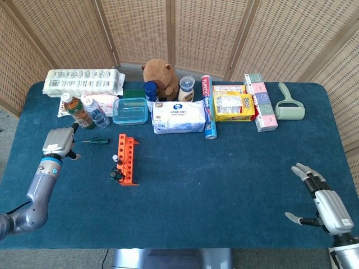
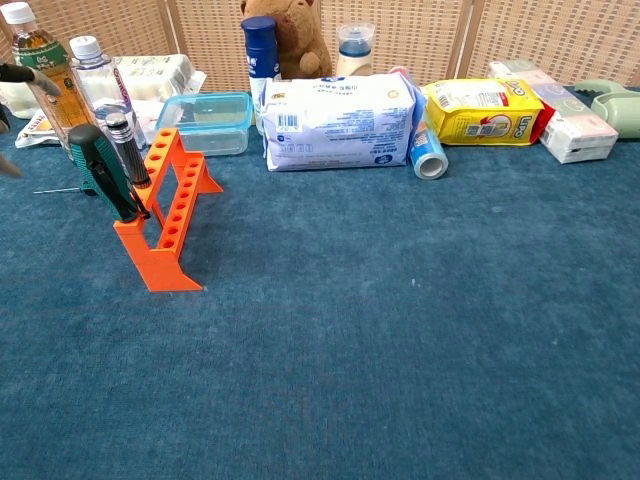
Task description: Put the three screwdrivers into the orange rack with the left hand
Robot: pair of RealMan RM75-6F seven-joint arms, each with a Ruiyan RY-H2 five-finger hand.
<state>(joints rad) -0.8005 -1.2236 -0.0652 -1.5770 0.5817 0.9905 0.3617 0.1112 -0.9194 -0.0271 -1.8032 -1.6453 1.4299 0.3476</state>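
Head view: the orange rack point(image 1: 127, 159) stands on the blue table point(image 1: 224, 168) with 2 screwdrivers point(image 2: 108, 170) in its near end. A 3rd, green-handled screwdriver point(image 1: 96, 140) lies flat left of the rack. The left hand point(image 1: 58, 143) sits further left, holding nothing; whether its fingers are apart I cannot tell. The right hand point(image 1: 324, 203), far right of the rack, has its fingers spread, empty.

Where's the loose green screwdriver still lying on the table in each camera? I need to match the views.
Head view: green screwdriver lies flat, left of the orange rack, beside the left hand.
Chest view: only its thin shaft shows, at the left edge behind the racked tools; handle hidden.
Shared landmark: the orange rack.
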